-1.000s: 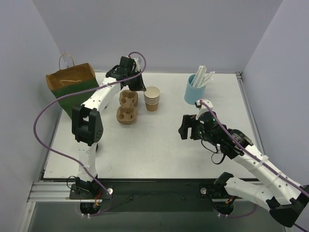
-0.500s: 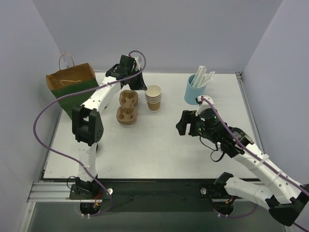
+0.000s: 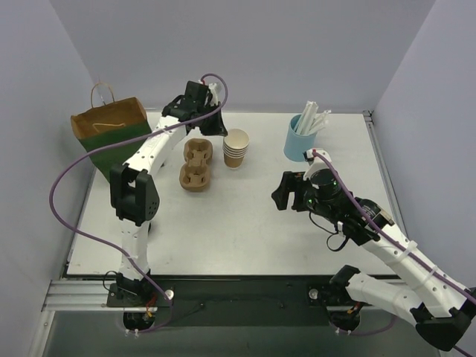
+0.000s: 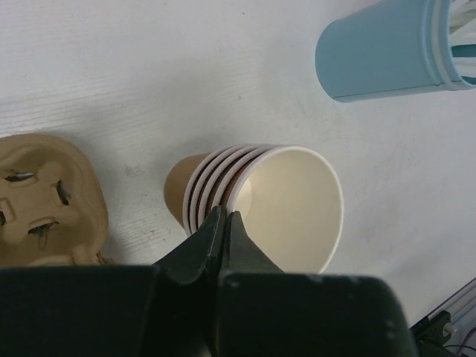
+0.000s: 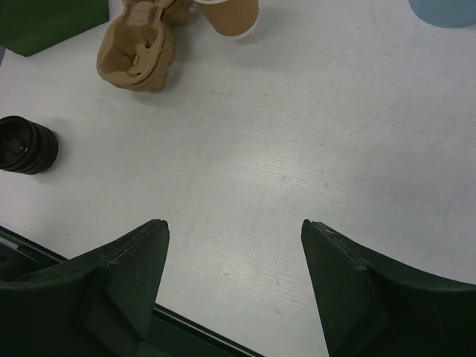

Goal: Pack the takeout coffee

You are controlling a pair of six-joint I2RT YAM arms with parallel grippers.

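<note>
Coffee with a black lid shows in no view; only a lidless paper cup stack (image 3: 235, 148) hangs from the left gripper just beside the pulp carrier (image 3: 197, 165). Lifting by the rim drags several nested cups together and may tip the stack. The left gripper (image 4: 225, 213) is pinched fully shut on the stack's near rim; the right gripper (image 5: 234, 227) hangs wide open and empty.

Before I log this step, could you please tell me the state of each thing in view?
Cups: stacked, unlidded.
Left tool: shut on the cups' top rim.
Right tool: open, empty.
Bag: upright, open.
Carriers: empty.
Blue cup: upright, holding straws.
</note>
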